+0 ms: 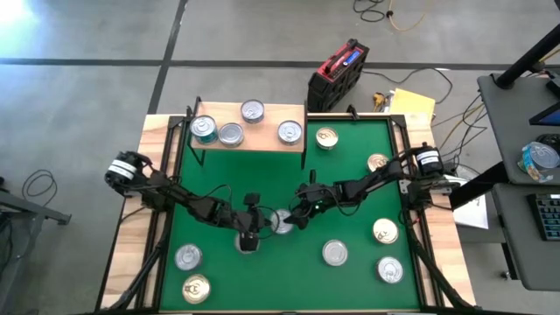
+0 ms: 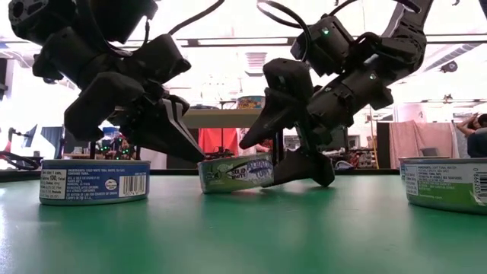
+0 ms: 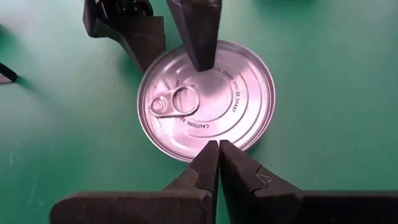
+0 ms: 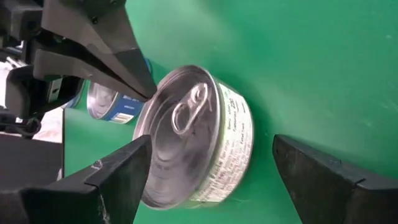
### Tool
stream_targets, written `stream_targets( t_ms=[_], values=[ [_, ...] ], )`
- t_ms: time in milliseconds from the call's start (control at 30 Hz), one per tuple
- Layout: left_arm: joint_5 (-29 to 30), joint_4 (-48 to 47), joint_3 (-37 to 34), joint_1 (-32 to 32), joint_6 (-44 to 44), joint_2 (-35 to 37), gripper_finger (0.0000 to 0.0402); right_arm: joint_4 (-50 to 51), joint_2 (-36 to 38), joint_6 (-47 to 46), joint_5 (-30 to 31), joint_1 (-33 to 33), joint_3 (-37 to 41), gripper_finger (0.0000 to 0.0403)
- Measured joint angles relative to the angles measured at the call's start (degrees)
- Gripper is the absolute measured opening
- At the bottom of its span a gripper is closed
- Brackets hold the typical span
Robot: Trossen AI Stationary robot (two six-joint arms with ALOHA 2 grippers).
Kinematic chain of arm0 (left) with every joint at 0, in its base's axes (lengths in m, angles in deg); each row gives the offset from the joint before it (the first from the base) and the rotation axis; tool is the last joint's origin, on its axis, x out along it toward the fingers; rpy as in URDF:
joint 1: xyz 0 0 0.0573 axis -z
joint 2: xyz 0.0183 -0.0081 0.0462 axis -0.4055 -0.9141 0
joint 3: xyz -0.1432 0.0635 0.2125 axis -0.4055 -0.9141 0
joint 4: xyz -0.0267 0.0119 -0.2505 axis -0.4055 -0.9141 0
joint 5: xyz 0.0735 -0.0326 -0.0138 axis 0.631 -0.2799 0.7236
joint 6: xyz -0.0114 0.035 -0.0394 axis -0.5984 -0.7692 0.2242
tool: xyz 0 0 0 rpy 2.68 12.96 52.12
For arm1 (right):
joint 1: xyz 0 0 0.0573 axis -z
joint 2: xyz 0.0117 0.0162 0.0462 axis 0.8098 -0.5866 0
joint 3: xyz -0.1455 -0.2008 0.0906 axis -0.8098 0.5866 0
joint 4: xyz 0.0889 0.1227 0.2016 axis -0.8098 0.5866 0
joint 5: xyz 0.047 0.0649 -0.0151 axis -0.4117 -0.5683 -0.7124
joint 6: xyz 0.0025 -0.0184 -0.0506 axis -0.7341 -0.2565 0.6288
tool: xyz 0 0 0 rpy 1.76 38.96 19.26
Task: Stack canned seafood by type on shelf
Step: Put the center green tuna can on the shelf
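From overhead I see a green mat [image 1: 350, 166] covering the pale wooden bench [image 1: 131, 227]. A red and black case [image 1: 337, 74] sits on the grey floor at top centre, yellow paper [image 1: 413, 103] beside it, cables [image 1: 394, 13] above. A dark desk [image 1: 516, 157] fills the right edge.

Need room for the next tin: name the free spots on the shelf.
The shelf is bare at its back right corner, behind the rightmost tin. Crowded: the left end, where two tins sit together.
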Motion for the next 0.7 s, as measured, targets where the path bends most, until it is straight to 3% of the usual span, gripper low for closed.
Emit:
stream_targets(
  t_ms=[300, 700],
  values=[
    [0.0, 0.2, -0.4, 0.3, 0.3, 0.0, 0.0000, -0.8, -0.6, 0.8, -1.0, 0.0, -2.1, 0.0304],
    [-0.6, 1.3, -0.4, 0.4, -0.1, -0.1, 0.0000, -0.3, -0.5, -2.3, -1.0, 0.0, -2.8, 0.0165]
  ],
)
